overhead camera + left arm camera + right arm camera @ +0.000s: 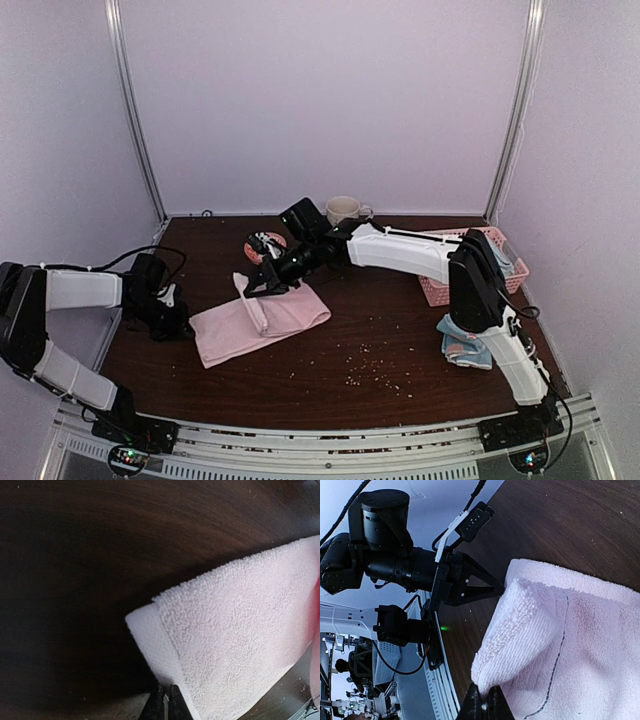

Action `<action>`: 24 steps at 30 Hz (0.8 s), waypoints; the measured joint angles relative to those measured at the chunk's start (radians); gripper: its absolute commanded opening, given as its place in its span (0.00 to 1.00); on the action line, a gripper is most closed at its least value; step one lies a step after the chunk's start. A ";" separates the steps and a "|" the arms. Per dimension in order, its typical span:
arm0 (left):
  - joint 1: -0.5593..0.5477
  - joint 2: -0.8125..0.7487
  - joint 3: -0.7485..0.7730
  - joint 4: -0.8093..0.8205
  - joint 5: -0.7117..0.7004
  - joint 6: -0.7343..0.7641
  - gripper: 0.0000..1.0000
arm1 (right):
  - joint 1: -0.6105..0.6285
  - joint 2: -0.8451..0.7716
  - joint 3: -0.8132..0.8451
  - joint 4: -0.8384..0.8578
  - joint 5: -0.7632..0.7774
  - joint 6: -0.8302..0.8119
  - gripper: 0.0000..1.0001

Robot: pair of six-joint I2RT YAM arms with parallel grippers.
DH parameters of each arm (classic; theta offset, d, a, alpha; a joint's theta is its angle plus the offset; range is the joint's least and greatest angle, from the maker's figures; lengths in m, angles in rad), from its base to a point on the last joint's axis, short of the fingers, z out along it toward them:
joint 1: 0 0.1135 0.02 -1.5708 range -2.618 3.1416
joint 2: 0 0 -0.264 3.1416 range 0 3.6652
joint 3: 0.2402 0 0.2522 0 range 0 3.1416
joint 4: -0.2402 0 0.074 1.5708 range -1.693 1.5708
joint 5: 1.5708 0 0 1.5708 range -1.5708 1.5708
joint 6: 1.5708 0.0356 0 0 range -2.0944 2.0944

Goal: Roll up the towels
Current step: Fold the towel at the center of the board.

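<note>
A pale pink towel [270, 318] lies spread on the dark table, left of centre. My left gripper [184, 322] is at its left corner, and in the left wrist view [166, 686] the jaws are shut on the edge of the pink towel [240, 630]. My right gripper [250, 288] reaches across from the right and holds up the towel's right end, folded over toward the left. In the right wrist view [484, 686] it is pinched shut on that raised fold of pink towel [530, 625], with the left gripper [492, 587] just beyond. A light blue towel [464, 345] lies crumpled by the right arm.
A pink lattice basket [484, 262] stands at the back right with cloth in it. A pale mug [343, 208] and a small round dish [264, 247] sit near the back wall. Crumbs [365, 368] are scattered over the front middle of the table.
</note>
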 measured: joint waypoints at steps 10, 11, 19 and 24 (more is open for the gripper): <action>0.000 -0.113 0.040 -0.075 -0.033 -0.003 0.09 | 0.054 0.092 0.063 0.155 0.093 0.120 0.00; 0.000 -0.118 0.040 -0.082 -0.035 -0.003 0.09 | 0.058 0.100 0.063 0.163 0.098 0.128 0.00; 0.000 -0.151 0.033 -0.117 -0.040 -0.018 0.08 | 0.098 0.195 0.089 0.285 0.129 0.203 0.00; 0.000 -0.170 0.032 -0.135 -0.042 -0.023 0.09 | 0.116 0.225 0.096 0.329 0.134 0.215 0.00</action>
